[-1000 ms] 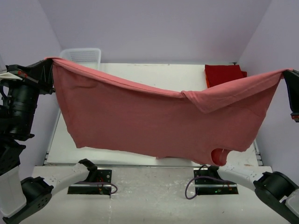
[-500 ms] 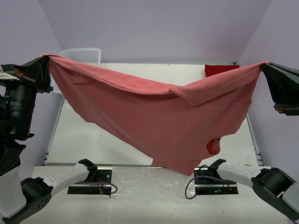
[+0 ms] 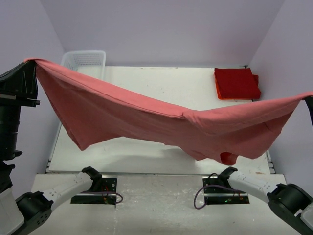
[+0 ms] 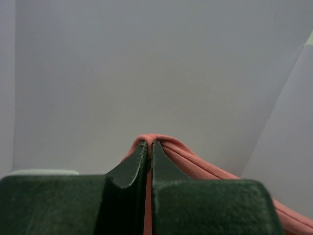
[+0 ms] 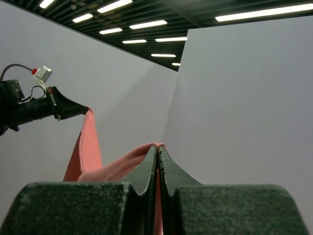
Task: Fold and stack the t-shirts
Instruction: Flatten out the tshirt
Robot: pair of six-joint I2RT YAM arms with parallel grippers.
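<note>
A faded salmon-red t-shirt point(image 3: 161, 125) hangs stretched in the air between my two grippers, above the white table point(image 3: 161, 83). My left gripper point(image 3: 30, 68) is shut on its left corner at the far left; the cloth shows pinched between the fingers in the left wrist view point(image 4: 149, 144). My right gripper point(image 3: 309, 100) is shut on the right corner at the frame's right edge, with cloth pinched in the right wrist view point(image 5: 158, 148). The shirt sags in the middle, a sleeve hanging low at the front right. A brighter red folded t-shirt stack point(image 3: 237, 83) lies at the back right.
A white plastic mesh basket point(image 3: 85, 61) stands at the back left corner, partly behind the hanging shirt. Purple walls close in the back and both sides. The arm bases point(image 3: 98, 188) sit at the near edge.
Both grippers moved outward and up, pulling the shirt wider and flatter. The folded red stack, earlier partly covered, now shows whole.
</note>
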